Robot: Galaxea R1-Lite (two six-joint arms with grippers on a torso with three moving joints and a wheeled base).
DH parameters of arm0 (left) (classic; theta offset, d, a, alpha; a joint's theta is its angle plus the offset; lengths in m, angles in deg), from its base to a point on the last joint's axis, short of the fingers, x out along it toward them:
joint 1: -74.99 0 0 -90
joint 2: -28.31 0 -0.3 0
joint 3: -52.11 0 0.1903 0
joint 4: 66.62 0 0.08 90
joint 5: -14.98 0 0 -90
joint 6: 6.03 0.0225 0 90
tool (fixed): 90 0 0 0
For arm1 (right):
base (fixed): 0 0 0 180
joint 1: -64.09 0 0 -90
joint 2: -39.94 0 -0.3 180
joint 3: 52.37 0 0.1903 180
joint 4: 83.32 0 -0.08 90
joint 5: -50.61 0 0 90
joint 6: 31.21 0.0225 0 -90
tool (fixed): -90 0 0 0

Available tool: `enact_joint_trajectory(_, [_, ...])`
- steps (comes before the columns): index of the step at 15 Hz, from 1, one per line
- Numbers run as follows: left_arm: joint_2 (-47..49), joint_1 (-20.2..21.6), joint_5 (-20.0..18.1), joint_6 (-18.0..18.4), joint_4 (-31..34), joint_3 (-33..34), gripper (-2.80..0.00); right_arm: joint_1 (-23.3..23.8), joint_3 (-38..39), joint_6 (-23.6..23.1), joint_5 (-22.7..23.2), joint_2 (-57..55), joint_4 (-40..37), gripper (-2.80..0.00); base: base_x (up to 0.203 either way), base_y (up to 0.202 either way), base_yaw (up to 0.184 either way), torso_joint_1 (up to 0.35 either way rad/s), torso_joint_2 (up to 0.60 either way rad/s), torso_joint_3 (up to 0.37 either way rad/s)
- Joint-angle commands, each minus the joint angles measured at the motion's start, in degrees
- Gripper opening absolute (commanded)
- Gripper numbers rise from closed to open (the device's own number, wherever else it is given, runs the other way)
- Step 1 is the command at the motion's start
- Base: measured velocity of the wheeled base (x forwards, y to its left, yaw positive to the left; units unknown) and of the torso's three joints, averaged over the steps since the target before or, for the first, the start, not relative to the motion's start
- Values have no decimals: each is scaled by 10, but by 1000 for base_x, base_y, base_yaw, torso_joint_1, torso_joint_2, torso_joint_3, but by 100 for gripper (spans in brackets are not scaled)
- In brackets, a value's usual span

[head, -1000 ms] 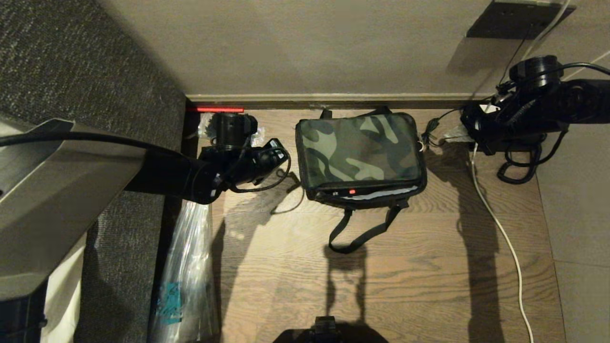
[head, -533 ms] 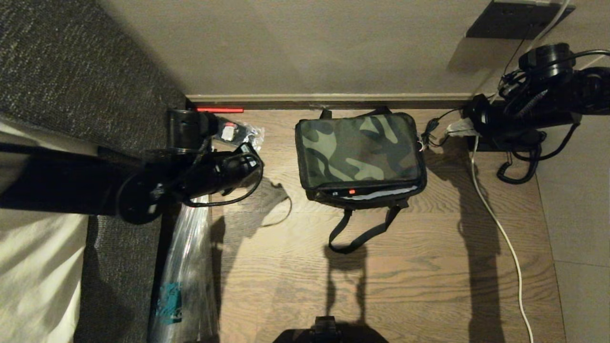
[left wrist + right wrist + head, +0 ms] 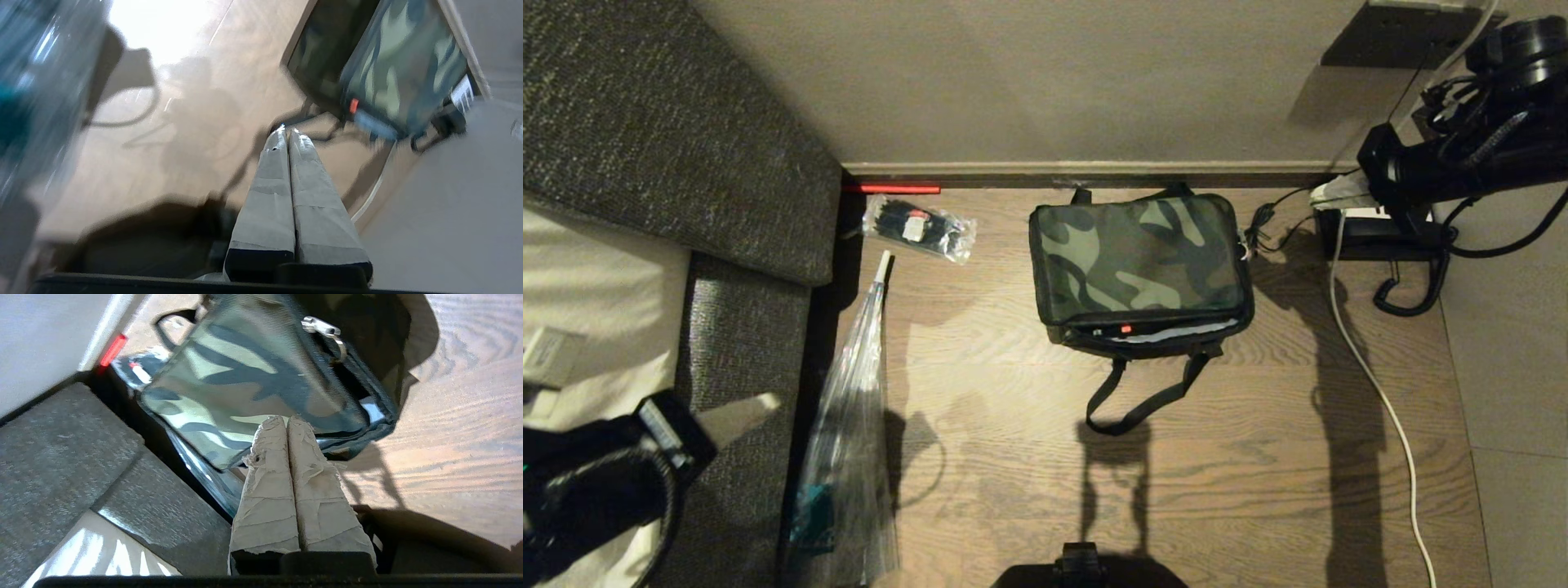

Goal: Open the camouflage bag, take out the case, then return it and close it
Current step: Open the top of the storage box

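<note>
The camouflage bag lies flat on the wooden floor against the skirting, its lid down. A narrow gap along its near edge shows a red spot and a pale lining. Its metal zipper pull sits at the bag's right side. The case is hidden. My left gripper is shut and empty, far to the bag's left over the grey upholstery; in its wrist view the left gripper points toward the bag. My right gripper is shut and empty, held off the bag's right side; the right arm is at the upper right.
A long clear plastic bag and a small clear packet lie left of the camouflage bag. Grey upholstery fills the left. A black telephone cord and a white cable lie at the right. The wall is behind.
My left arm has pulled back from beside the bag to the lower left corner. My right arm has drawn away toward the upper right. The bag has not moved.
</note>
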Motion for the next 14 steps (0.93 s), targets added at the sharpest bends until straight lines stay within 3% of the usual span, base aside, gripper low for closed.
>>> enact_joint_trajectory(1, [-214, 20, -14, -3, 11, 91, -280, 0, 10, 2, 2, 39, -9, -280, 0, 0, 0, 0, 0, 0])
enact_joint_trajectory(4, [-383, 42, -16, 20, 116, 120, -280, 1, 35, -2, 0, 65, -13, -280, 0, 0, 0, 0, 0, 0])
enact_joint_trajectory(6, [-515, 56, 5, 85, 182, 134, -280, 0, 57, -4, 0, 91, -14, -280, 0, 0, 0, 0, 0, 0])
enact_joint_trajectory(7, [-557, 61, 30, 145, 203, 143, -280, 0, 69, -6, -1, 100, -10, -280, 0, 0, 0, 0, 0, 0])
enact_joint_trajectory(9, [-589, 72, 79, 344, 222, 165, -280, 0, 73, -11, -2, 110, -14, -280, 0, 0, 0, 0, 0, 0])
enact_joint_trajectory(11, [-581, 77, 88, 479, 226, 190, -280, 0, 81, -39, -3, 114, -13, -280, 0, 0, 0, 0, 0, 0])
enact_joint_trajectory(12, [-580, 79, 69, 508, 218, 204, -280, 0, 82, -54, -2, 117, -12, -280, 0, 0, 0, 0, 0, 0])
enact_joint_trajectory(14, [-579, 79, 77, 503, 230, 203, -280, -4, 95, -61, 0, 121, -11, -280, 0, 0, 0, 0, 0, 0])
